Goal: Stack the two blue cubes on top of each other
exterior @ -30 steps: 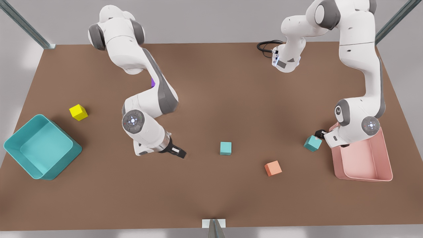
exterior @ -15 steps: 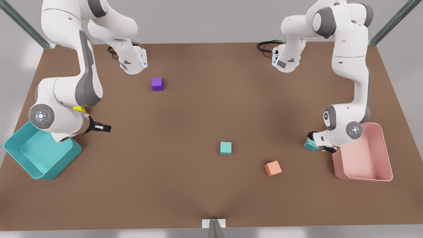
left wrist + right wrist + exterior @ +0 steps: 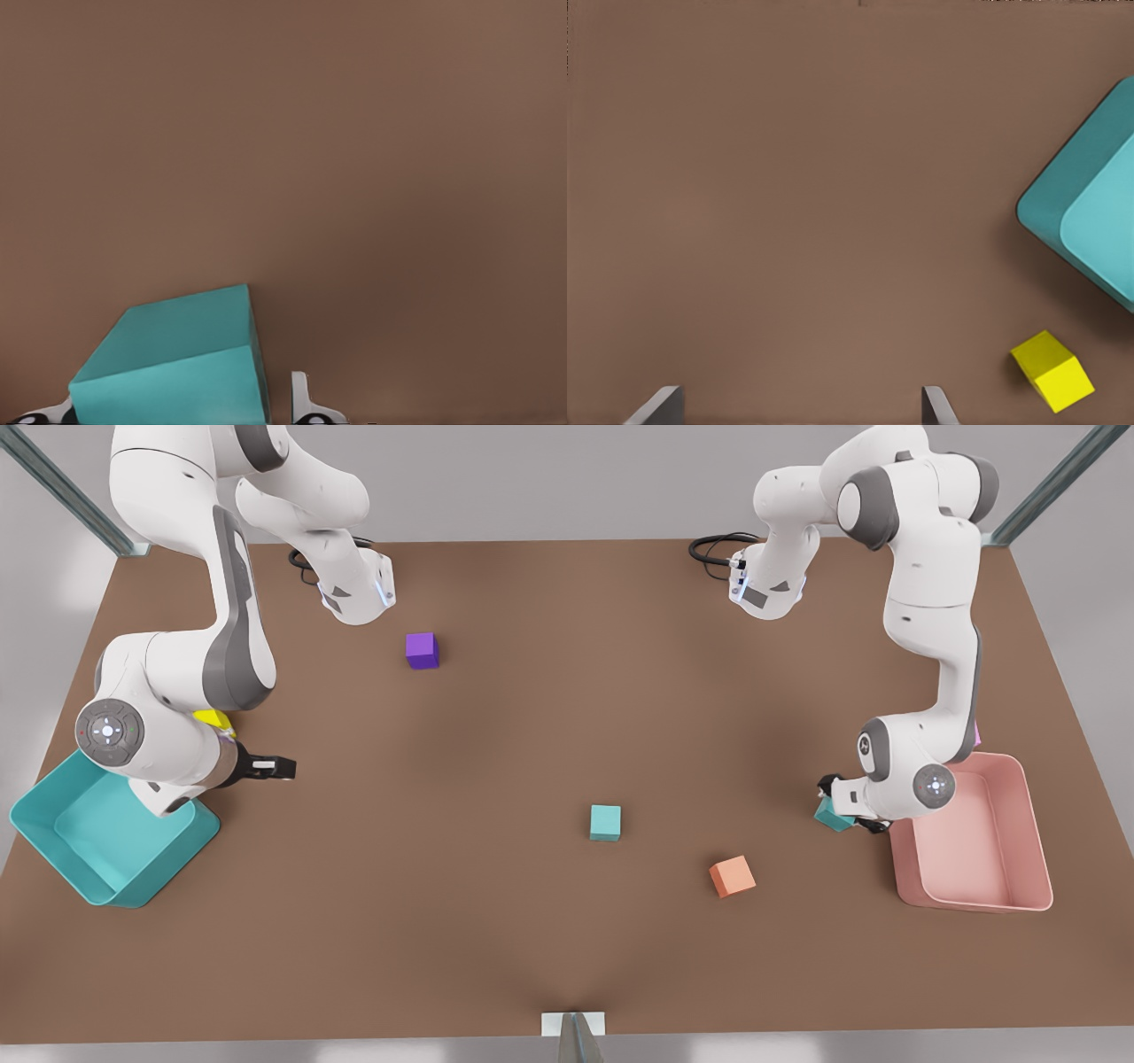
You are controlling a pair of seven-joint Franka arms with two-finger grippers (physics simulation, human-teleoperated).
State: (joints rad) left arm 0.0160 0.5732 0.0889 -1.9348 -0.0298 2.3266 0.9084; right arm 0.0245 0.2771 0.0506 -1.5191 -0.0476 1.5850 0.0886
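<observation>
While the right gripper [image 3: 282,766] hangs with jaws apart beside the teal bin [image 3: 53,841], the left gripper [image 3: 837,804] straddles one teal cube [image 3: 177,367] beside the pink bin [image 3: 1028,886], jaws around it, contact unclear. A second teal cube [image 3: 605,822] sits mid-tabletop [image 3: 549,717].

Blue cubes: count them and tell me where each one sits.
2. One blue cube sits alone on the table near the middle. The other blue cube is at the front view's right, beside the pink bin, between the left pincer's fingers.
</observation>
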